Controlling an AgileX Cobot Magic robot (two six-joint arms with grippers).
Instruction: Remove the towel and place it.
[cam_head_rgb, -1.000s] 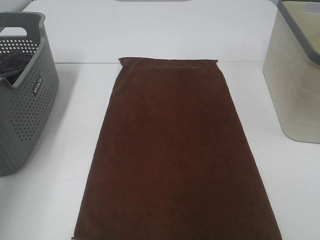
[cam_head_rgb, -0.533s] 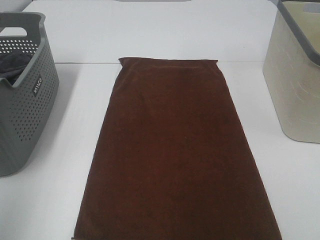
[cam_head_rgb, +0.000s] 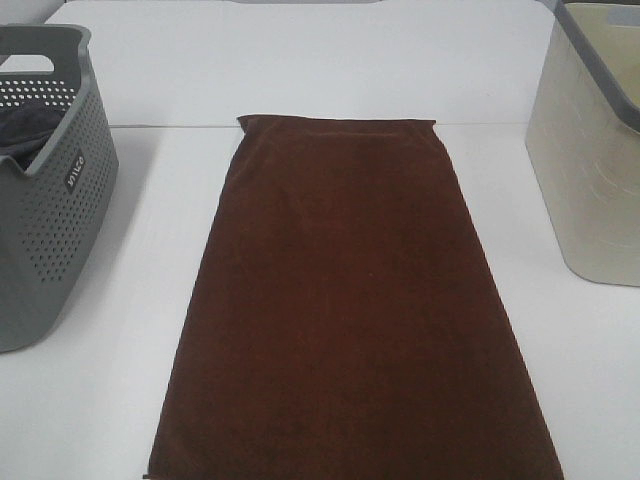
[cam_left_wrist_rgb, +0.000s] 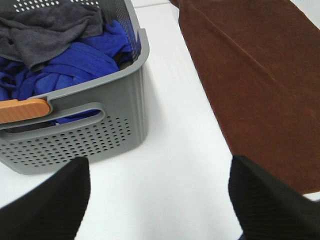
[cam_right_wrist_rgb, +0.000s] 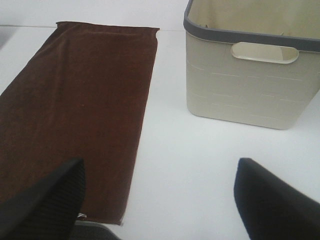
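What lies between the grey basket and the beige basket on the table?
Only the towel, spread flat on the white table between the grey basket and beige basket, per the high view.

Illegible label on grey basket (cam_head_rgb: 50, 200)

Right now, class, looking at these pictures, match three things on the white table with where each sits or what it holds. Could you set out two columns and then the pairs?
Things:
1. dark reddish-brown plush towel
2. grey perforated plastic basket
3. beige plastic basket with a grey rim

Descriptions:
A. holds blue and dark grey cloths
B. lies flat between the two baskets
C. stands on the right, with no cloth visible in the part shown

Pairs: 1-B, 2-A, 3-C
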